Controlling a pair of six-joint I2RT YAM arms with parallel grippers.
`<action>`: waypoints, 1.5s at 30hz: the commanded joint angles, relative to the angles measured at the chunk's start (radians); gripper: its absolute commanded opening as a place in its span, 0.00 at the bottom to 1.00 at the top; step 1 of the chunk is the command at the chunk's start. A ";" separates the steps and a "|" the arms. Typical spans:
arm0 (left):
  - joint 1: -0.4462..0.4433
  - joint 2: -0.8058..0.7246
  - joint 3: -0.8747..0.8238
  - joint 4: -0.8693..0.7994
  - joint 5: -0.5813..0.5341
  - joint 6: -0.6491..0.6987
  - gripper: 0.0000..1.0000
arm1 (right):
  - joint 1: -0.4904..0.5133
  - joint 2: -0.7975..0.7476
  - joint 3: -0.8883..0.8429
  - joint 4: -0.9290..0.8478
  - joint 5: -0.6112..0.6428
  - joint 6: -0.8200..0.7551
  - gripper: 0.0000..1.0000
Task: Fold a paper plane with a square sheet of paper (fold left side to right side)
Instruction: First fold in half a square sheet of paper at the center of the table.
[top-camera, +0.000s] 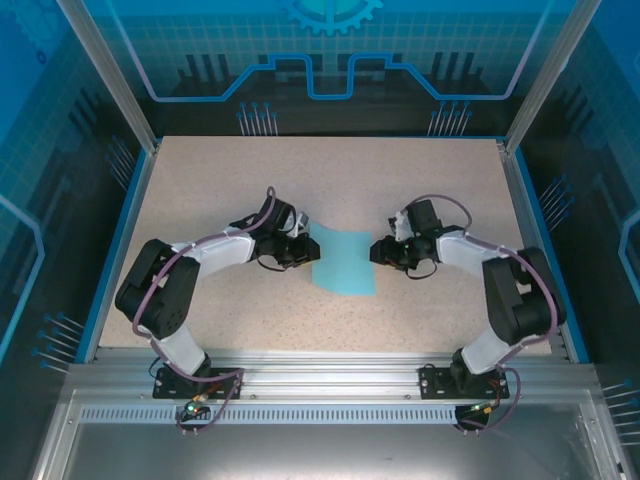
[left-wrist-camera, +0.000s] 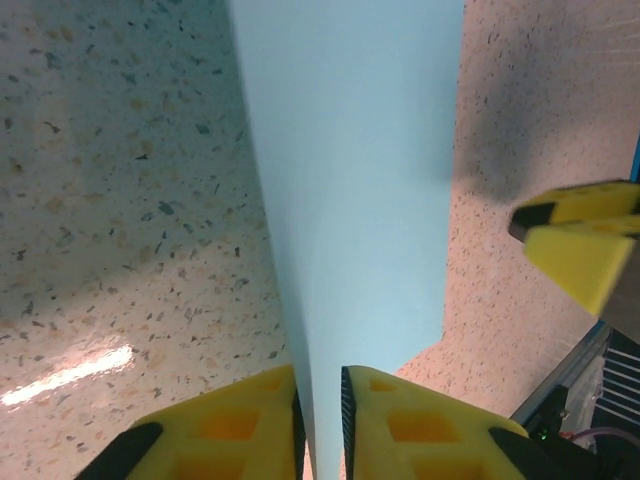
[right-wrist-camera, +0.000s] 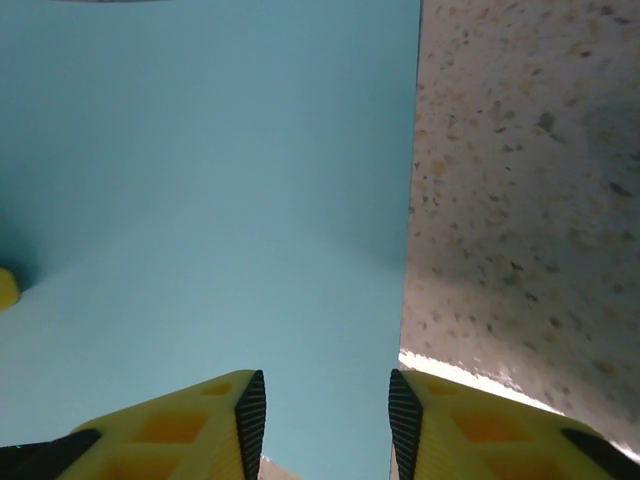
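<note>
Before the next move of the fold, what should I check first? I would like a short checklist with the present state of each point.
1. The left gripper has the square sheet of paper between its jaws: ok.
2. Left grip firm on the sheet: cannot tell.
3. The right gripper shut on the sheet's right edge: not ok, jaws apart.
4. Grippers on opposite sides, sheet between them: ok.

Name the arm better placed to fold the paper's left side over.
Left, probably: the left claw has the square sheet of paper between its fingers; the right claw stands open.
</note>
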 joint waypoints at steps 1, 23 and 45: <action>-0.011 0.008 0.026 -0.040 -0.002 0.022 0.25 | 0.034 0.071 0.071 0.058 -0.026 0.018 0.38; -0.130 0.162 0.155 0.153 0.119 -0.088 0.67 | 0.028 0.123 -0.030 0.092 -0.017 0.026 0.38; -0.149 0.190 0.177 0.140 0.106 -0.085 0.33 | -0.020 0.136 -0.004 0.357 -0.401 0.163 0.43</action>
